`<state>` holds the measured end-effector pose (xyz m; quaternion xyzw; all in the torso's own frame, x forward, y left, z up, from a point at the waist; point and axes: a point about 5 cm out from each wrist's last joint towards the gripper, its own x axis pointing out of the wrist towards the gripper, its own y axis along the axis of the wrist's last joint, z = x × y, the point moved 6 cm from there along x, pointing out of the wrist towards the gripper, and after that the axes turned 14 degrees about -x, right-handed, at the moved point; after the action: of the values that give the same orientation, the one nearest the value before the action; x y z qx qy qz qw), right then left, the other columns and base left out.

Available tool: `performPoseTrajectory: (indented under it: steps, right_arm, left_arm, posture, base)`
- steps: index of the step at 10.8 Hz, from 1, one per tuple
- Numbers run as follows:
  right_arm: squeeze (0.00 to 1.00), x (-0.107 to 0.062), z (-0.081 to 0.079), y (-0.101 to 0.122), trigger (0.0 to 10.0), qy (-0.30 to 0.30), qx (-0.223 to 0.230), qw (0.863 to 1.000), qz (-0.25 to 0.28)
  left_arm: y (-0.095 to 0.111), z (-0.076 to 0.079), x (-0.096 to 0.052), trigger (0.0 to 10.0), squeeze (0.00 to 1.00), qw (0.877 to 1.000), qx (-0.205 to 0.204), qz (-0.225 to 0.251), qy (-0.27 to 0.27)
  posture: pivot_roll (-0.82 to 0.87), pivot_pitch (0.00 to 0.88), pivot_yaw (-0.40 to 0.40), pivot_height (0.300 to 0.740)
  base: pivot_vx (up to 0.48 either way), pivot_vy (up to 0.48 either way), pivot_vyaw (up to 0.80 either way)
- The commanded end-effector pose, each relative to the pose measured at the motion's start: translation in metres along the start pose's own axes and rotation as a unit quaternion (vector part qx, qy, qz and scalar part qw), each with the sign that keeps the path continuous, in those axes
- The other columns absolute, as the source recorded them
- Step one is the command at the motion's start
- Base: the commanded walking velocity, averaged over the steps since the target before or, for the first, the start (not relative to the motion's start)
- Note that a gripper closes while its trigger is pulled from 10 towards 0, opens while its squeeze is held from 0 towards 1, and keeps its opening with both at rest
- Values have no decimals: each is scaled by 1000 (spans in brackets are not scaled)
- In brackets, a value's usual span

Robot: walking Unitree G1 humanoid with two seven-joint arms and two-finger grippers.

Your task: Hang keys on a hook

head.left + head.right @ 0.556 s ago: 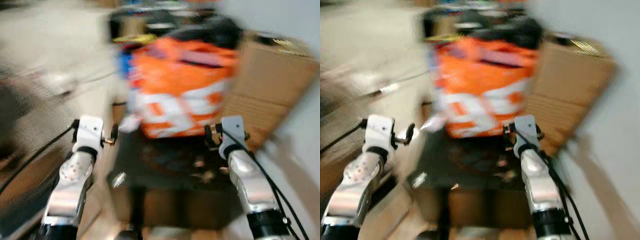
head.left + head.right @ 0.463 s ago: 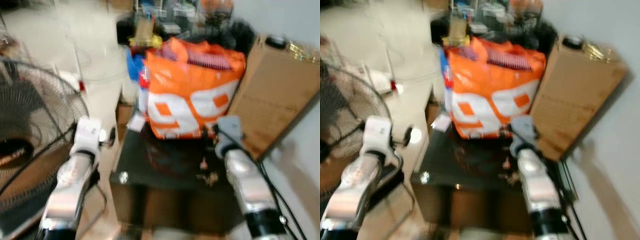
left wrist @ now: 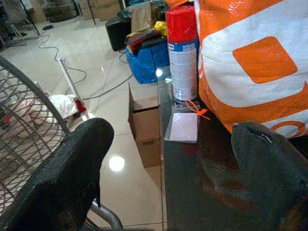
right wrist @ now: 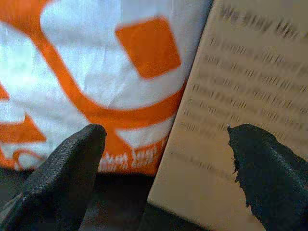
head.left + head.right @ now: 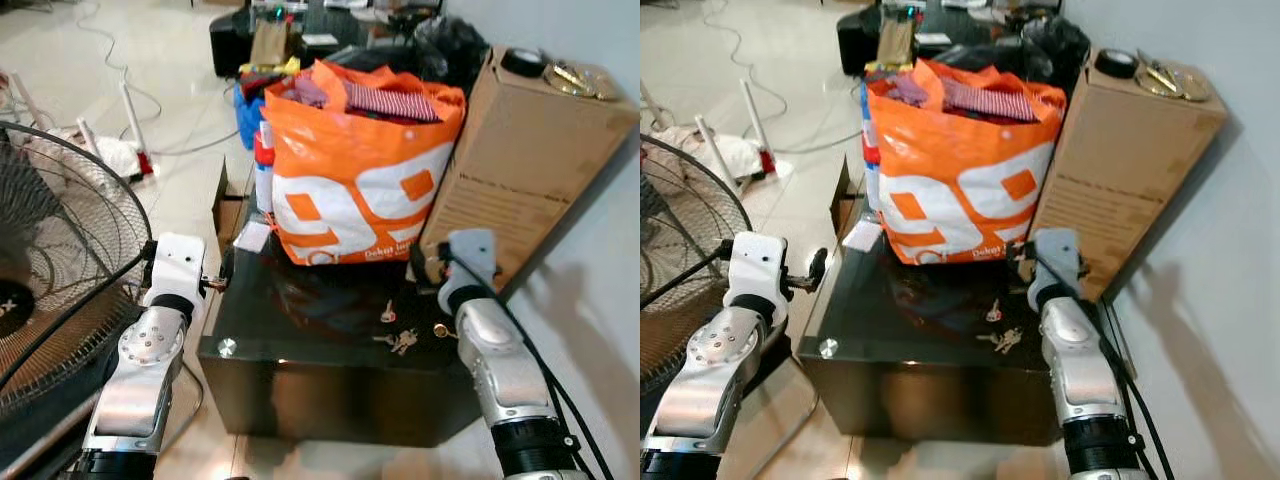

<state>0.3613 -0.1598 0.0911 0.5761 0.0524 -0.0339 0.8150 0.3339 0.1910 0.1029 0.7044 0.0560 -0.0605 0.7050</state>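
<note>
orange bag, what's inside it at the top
The orange bag stands open on the black table. A red-and-white striped cloth and some darker fabric show at its mouth. Whatever lies deeper is covered by these and the bag's walls.

Things on and around the low table

The keys [image 5: 397,341] lie on the table [image 5: 300,340] before the bag [image 5: 355,170]. A box [image 5: 525,150] stands right; a fan [image 5: 60,270] stands left.

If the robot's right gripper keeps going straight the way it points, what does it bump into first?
Probably the seam where the orange bag meets the cardboard box; the right gripper, fingers open, points between them. Which comes first is unclear.
</note>
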Motion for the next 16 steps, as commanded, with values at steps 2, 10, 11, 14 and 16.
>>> performPoseTrajectory:
  steps: [2, 10, 11, 14, 16]
  right_arm:
    - [0, -1, -8, -5, 10000, 35, 3, 999, -20]
    - [0, -6, -8, -15, 10000, 31, 28, 998, -37]
    - [0, -7, -5, -17, 10000, 27, 27, 998, -39]
    - [0, -6, 1, -19, 10000, 17, 25, 999, -44]
    - [0, -11, 8, -20, 10000, 2, 34, 999, -42]
  left_arm:
    - [8, 7, 1, 10000, 0, 1000, -4, 14, -15]
    - [5, 7, -1, 10000, 0, 999, 27, -3, -46]
    - [4, 7, -4, 10000, 0, 999, 28, -6, -47]
    - [5, 6, -6, 10000, 0, 999, 25, -7, -45]
    - [5, 12, -1, 10000, 0, 998, 21, -8, -56]
  posture:
    - [27, 0, -63, 740]
    - [23, 0, -2, 740]
    - [37, 0, -10, 740]
    - [29, 0, -4, 740]
    - [-6, 0, 15, 740]
  base:
    - [277, 0, 0]
    - [271, 0, 0]
    - [0, 0, 0]
    - [261, 0, 0]
    - [289, 0, -400]
